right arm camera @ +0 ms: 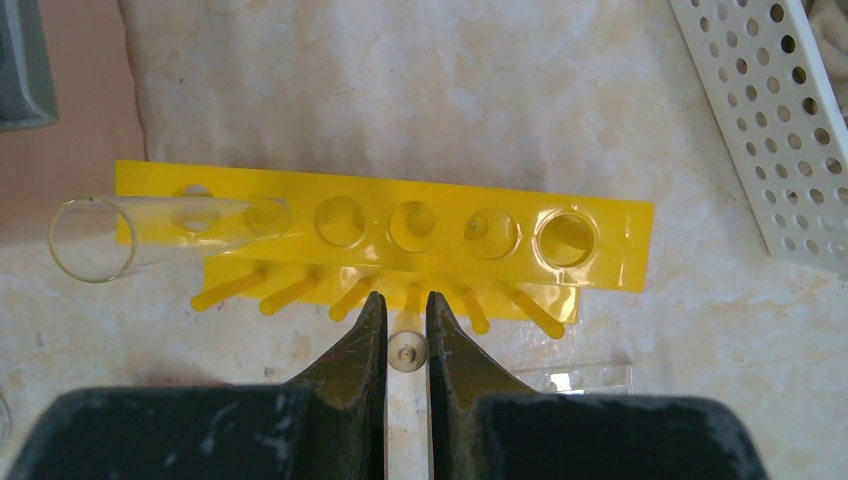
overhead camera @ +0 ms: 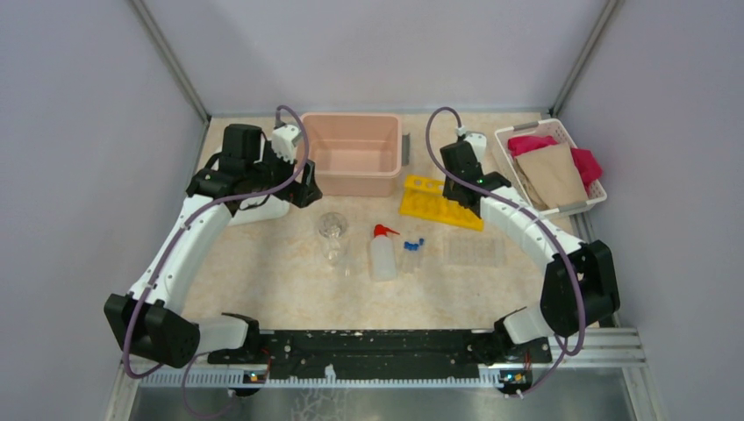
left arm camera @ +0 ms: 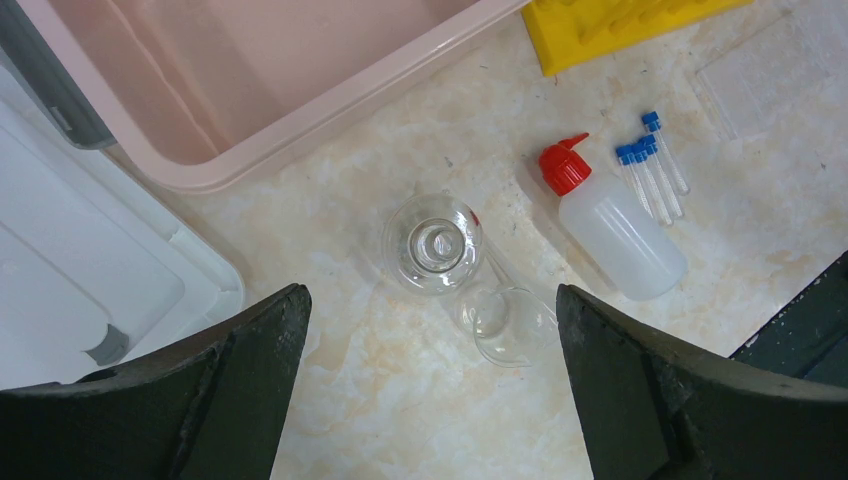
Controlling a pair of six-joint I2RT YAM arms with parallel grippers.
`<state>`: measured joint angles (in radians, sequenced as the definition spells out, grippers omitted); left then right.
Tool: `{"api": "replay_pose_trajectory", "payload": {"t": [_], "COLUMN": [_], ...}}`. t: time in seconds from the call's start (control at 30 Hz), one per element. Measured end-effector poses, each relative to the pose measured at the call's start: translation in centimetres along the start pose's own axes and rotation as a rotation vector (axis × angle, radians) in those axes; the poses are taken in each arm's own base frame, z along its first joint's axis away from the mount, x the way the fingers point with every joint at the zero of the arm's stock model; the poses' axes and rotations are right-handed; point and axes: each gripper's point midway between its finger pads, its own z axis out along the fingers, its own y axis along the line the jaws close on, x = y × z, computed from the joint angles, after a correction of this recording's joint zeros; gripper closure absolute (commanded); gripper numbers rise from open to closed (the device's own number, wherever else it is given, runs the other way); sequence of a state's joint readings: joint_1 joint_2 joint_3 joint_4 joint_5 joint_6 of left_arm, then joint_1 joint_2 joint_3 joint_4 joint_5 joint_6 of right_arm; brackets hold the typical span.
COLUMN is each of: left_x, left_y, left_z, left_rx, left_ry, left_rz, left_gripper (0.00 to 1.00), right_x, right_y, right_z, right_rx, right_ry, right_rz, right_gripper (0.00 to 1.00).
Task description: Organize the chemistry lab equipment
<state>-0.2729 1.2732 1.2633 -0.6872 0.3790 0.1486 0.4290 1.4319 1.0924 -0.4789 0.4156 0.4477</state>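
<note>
Yellow plastic crossed the middle of the right wrist view. The tube rack (right arm camera: 600, 225) sat on the counter (right arm camera: 400, 90) just ahead of the right fingers (right arm camera: 355, 350), its row of holes facing up. Those fingers were drawn almost together. In the slim gap between them sat a small clear tube (right arm camera: 408, 350), seen end on and pinched firmly. It was probably held that way so it could go straight down into a hole. Whether it carried a blue cap could not be told. A wider glass tube (right arm camera: 150, 235) already leaned in the rack at the end nearest the pink tub (overhead camera: 355, 153), so the filling had only begun.

The left fingers (left arm camera: 250, 380) were spread wide and held nothing. They hovered above the glass flask (left arm camera: 435, 245), which stood upright on the counter with its mouth toward the camera, framed between the two tips. That looked like a line-up for a grasp from above around the neck. A second small clear vessel (left arm camera: 500, 320) sat just beside the flask, close enough to be knocked if the fingers closed carelessly.

The white squeeze bottle (left arm camera: 610, 225) with its red nozzle rested nearby. The blue-capped tubes (left arm camera: 650, 175) lay in a bunch just beside it, within the right arm's reach for further trips to the rack. The white basket (overhead camera: 551, 167) of cloths stood apart at the far right.
</note>
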Motion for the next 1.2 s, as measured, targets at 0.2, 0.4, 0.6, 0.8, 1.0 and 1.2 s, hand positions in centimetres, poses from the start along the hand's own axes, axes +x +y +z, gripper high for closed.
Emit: {"api": "replay_pose_trajectory", "payload": {"t": [0.2,0.4,0.6,0.8,1.0,1.2], "left_x": [0.0,0.0,0.0,0.0,-0.1,-0.1], "left_y": [-0.1,-0.1,-0.1,-0.1,-0.1,-0.1], "left_z": [0.0,0.0,0.0,0.0,-0.2,-0.2], "left_rx": [0.005,0.007,0.007,0.006,0.005,0.005], "left_ry": [-0.001,-0.001,-0.001,-0.002,-0.007,-0.007], "left_rz": [0.0,0.0,-0.001,0.0,0.003,0.003], "left_gripper": [0.01,0.01,0.01,0.01,0.01,0.01], "right_x": [0.1,0.1,0.1,0.7,1.9,1.9], "right_y": [-0.1,-0.1,-0.2,-0.2,-0.1,-0.1], "right_z": [0.1,0.1,0.1,0.6,1.7,1.9], "right_rx": [0.007,0.009,0.009,0.012,0.023,0.024], "right_ry": [0.003,0.004,0.005,0.011,0.034,0.035], "right_rz": [-0.002,-0.005,-0.005,-0.006,-0.012,-0.013], "right_gripper": [1.0,1.0,1.0,1.0,1.0,0.91]}}
